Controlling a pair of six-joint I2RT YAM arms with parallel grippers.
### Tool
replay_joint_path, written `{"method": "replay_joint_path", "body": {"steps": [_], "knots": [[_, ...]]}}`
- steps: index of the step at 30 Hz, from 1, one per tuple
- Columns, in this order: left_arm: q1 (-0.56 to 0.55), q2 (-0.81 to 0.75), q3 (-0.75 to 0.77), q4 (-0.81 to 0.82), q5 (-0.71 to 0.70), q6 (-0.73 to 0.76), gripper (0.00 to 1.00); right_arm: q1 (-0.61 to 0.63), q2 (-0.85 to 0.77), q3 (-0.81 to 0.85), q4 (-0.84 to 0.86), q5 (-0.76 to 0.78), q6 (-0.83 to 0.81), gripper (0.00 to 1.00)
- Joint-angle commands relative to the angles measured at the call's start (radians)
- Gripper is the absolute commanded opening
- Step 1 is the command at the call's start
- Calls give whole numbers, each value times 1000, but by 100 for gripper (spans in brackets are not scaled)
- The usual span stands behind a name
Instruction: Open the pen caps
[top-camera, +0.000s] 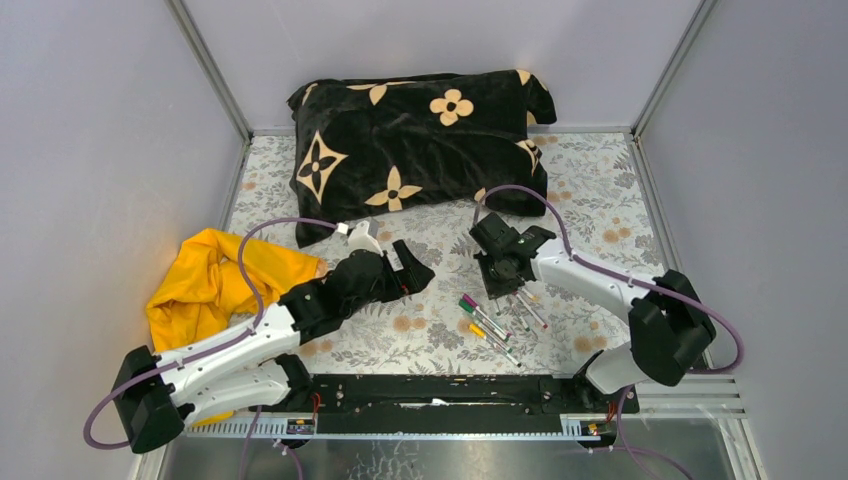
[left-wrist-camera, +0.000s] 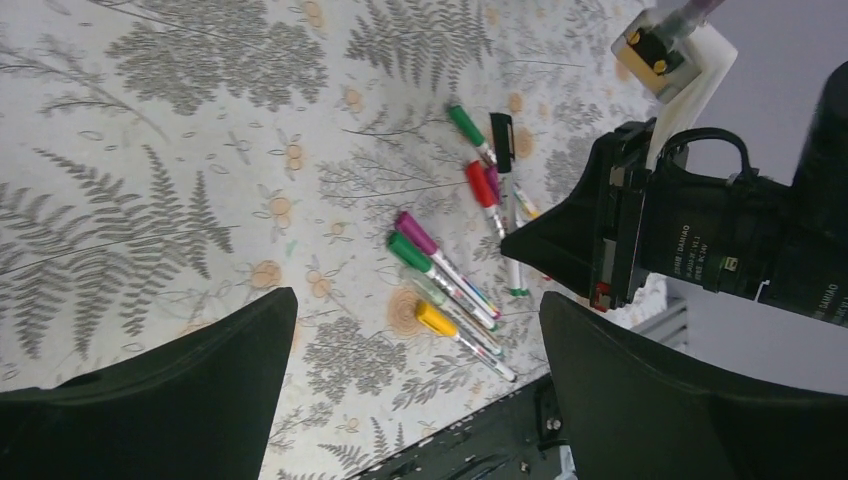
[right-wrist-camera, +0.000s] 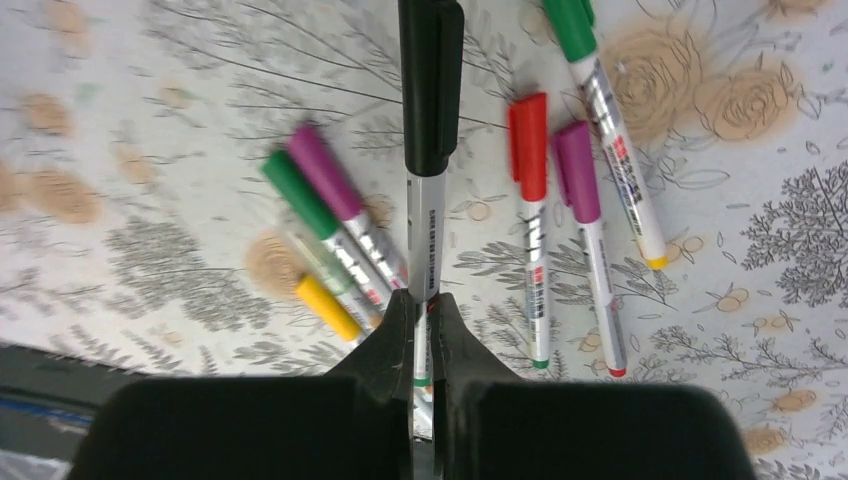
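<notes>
Several thin marker pens lie on the floral table cover (top-camera: 600, 190), caps on. The pen caps in the right wrist view: red (right-wrist-camera: 528, 145), magenta (right-wrist-camera: 575, 170), green (right-wrist-camera: 298, 192), yellow (right-wrist-camera: 325, 305). My right gripper (right-wrist-camera: 425, 305) is shut on the whitish barrel (right-wrist-camera: 426, 235) of a pen with a black cap (right-wrist-camera: 431, 85), which points away from the fingers. In the top view that gripper (top-camera: 497, 282) stands over the pen cluster (top-camera: 492, 322). My left gripper (left-wrist-camera: 417, 300) is open with nothing in it, hovering left of the pens (top-camera: 415, 275).
A black pillow with tan flowers (top-camera: 420, 130) lies at the back. A yellow cloth (top-camera: 210, 280) sits at the left by the left arm. The black base rail (top-camera: 430, 392) runs along the near edge. Grey walls enclose three sides.
</notes>
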Motion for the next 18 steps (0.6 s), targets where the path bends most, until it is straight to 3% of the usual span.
{"method": "replay_joint_path", "body": {"steps": [1,13,18], "knots": [[8,12,-33,197,87,-19,99,45,-65,70,-30,-59,10,0],[17,162,-34,371,191,-100,98,191,-109,101,54,-161,115,0],[26,214,-49,431,222,-137,94,227,-97,116,77,-167,138,0]]}}
